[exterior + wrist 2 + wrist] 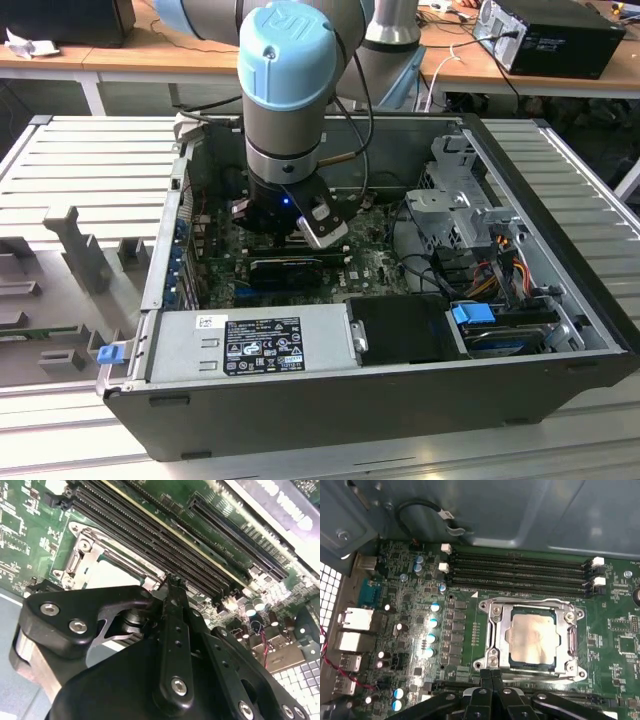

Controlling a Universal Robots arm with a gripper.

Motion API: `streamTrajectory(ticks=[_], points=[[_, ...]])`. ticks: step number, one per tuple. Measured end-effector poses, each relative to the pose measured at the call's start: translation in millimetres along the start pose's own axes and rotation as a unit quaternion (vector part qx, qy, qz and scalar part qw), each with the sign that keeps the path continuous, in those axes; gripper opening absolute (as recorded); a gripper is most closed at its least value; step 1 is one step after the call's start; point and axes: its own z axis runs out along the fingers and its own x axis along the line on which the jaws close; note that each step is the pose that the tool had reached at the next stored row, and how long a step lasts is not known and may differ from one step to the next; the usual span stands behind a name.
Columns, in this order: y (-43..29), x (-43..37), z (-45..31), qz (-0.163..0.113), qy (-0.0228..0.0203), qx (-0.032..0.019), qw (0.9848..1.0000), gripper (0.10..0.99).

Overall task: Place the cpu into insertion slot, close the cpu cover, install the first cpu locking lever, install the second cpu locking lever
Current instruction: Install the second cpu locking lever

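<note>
cpu (534,639) seated in the insertion slot (506,636), cpu cover (496,625) down over it — my gripper (492,676) pressed together, empty, at the socket's edge on the motherboard (470,645).

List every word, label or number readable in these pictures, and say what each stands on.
Black-and-white label on the grey metal power supply box: too small to read.
Small white sticker beside it: too small.
White lettering on the long black expansion card: cut off and blurred.
White markings on the green circuit board: too small.
Nothing can be quoted.
</note>
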Motion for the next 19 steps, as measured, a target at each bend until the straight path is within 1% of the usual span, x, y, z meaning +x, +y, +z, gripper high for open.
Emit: streamTrajectory(ticks=[1, 2, 3, 5, 9, 10, 12, 14, 17, 19], points=[[-0.8, 1.5, 1.0, 0.0, -0.0002, -0.0026, 1.0, 0.106], [-2.9, 3.0, 1.2, 0.0, -0.0005, -0.0066, 1.0, 0.106], [-4.0, 3.4, 1.4, 0.0, -0.0006, -0.0079, 1.0, 0.106], [-6.5, 3.6, 3.5, 0.0, -0.0012, -0.0151, 0.9999, 0.106], [-7.3, 5.5, 6.7, 0.0, -0.0017, -0.0219, 0.9998, 0.106], [-7.3, 7.7, 7.2, 0.0, -0.0021, -0.0258, 0.9997, 0.106], [-7.2, 10.1, 8.0, 0.0, -0.0026, -0.0319, 0.9995, 0.106], [-7.5, 10.9, 9.1, 0.0, -0.0029, -0.0363, 0.9993, 0.106], [-7.8, 11.0, 10.6, 0.0, -0.0033, -0.0409, 0.9992, 0.106], [-8.1, 11.1, 11.8, 0.0, -0.0034, -0.0422, 0.9991, 0.106]])
